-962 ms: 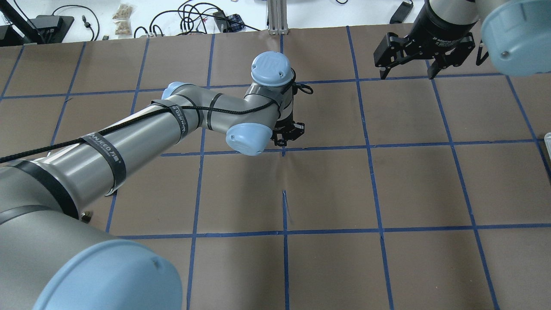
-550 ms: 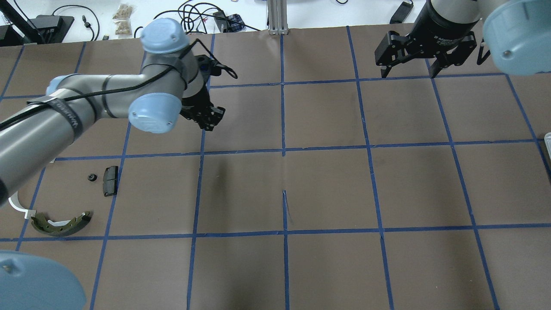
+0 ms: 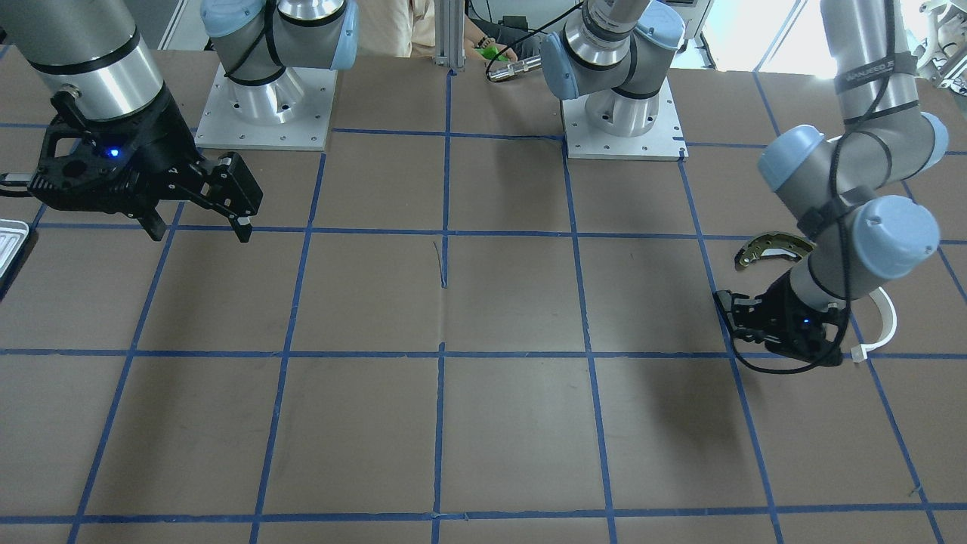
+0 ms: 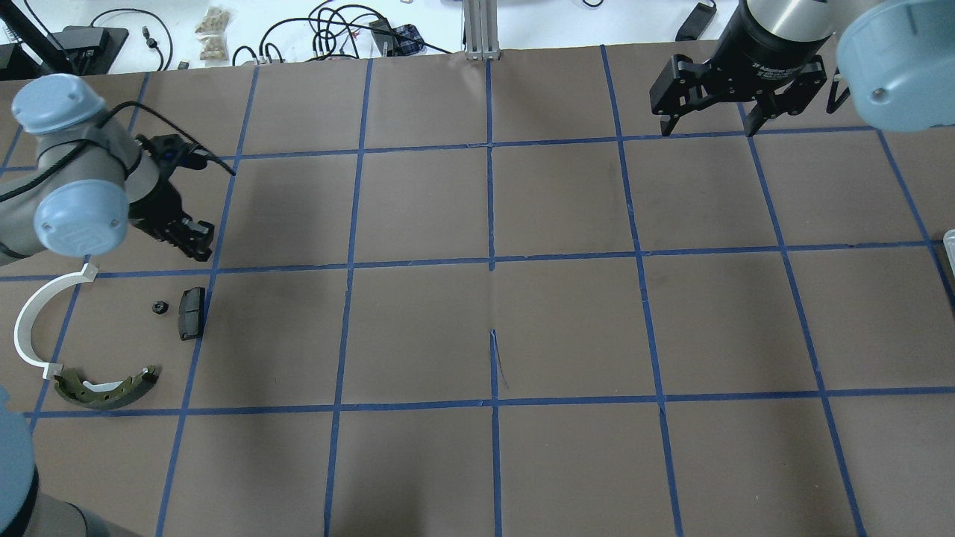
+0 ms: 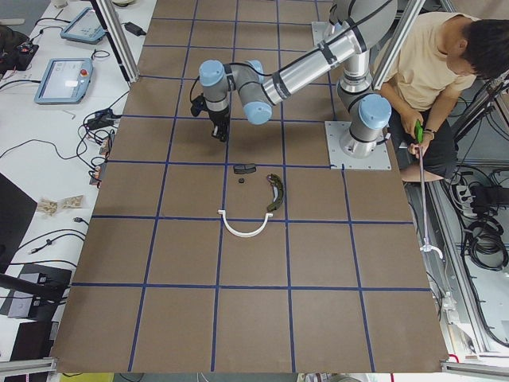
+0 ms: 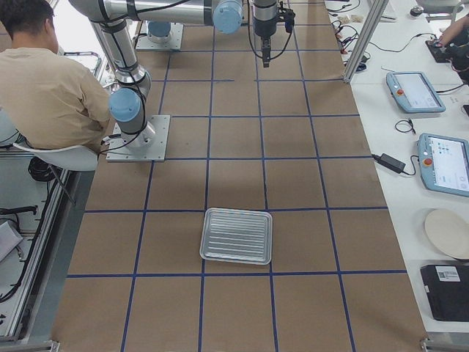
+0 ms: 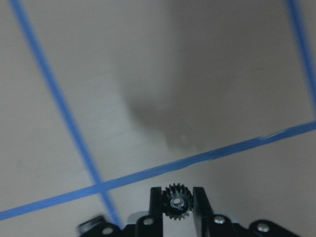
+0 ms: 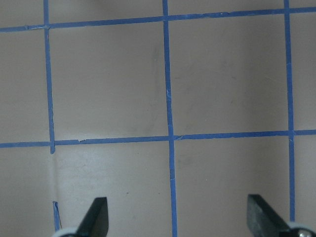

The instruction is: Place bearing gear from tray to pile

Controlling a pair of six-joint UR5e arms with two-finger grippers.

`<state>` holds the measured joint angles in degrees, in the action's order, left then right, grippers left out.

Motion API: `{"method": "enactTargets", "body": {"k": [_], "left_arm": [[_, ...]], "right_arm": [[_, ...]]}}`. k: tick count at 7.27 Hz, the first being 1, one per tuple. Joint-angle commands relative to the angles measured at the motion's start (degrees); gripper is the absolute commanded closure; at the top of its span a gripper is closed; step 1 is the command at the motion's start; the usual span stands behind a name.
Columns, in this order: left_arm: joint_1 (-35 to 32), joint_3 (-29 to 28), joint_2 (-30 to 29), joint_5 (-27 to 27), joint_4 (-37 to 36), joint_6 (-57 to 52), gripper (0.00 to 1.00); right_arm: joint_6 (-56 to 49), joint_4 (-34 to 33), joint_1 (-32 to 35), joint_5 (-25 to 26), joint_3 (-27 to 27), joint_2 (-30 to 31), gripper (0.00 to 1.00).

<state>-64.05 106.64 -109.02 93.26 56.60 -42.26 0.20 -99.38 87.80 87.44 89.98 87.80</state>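
My left gripper [image 4: 195, 240] is shut on a small black toothed bearing gear [image 7: 177, 202], clear in the left wrist view. It hangs above the table just beyond the pile, which holds an olive brake shoe [image 4: 108, 388], a white plastic arc [image 4: 33, 321], a black pad [image 4: 192, 313] and a small black round part [image 4: 158, 306]. The pile also shows in the exterior left view [image 5: 275, 193]. The silver tray [image 6: 237, 235] lies at the robot's far right and looks bare. My right gripper [image 4: 705, 123] is open and empty, high over the far right of the table.
The brown table top [image 4: 567, 328] carries a grid of blue tape. Cables and devices lie past the far edge [image 4: 336, 30]. An operator [image 5: 433, 72] sits beside the robot bases. The tray's corner shows at the overhead view's right edge [image 4: 949, 242].
My left arm has swung from the table's middle to its left side with the gear in its grip, uncovering the pile. The right gripper has stayed in place.
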Motion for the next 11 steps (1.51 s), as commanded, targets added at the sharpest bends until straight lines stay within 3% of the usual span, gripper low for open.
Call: {"method": "enactTargets", "body": {"k": [1,2,3,4,5,7,9,11], "left_arm": [[6.4,1.2,-3.0,0.6,-6.6,-6.4,0.94],[6.7,1.1,-3.9,0.6,-6.8,-7.5,0.94],[7.1,1.1,-4.5,0.5,-6.9,-8.8,0.86],[7.9,1.0,-5.2,0.5,-7.4,-11.7,0.74],[8.0,1.1,-5.6,0.3,-8.8,-12.1,0.44],[7.9,0.2,-4.2,0.5,-8.1,-11.7,0.26],[0.1,-6.7,-1.1,0.3,-0.2,-6.4,0.22],[-11.6,-12.9,3.1,-1.5,15.8,9.7,0.22]], "right_arm": [[0.0,0.0,0.0,0.0,0.0,0.0,0.00],[0.1,0.0,0.0,-0.1,0.0,0.0,0.00],[0.0,0.0,0.0,-0.1,0.0,0.0,0.00],[0.1,0.1,0.0,0.0,0.0,0.0,0.00],[0.0,0.0,0.0,0.0,0.0,0.0,0.00],[0.1,0.0,0.0,-0.1,0.1,0.0,0.00],[0.1,0.0,0.0,-0.1,0.1,0.0,0.00],[0.0,0.0,0.0,-0.1,0.1,0.0,0.00]]}}
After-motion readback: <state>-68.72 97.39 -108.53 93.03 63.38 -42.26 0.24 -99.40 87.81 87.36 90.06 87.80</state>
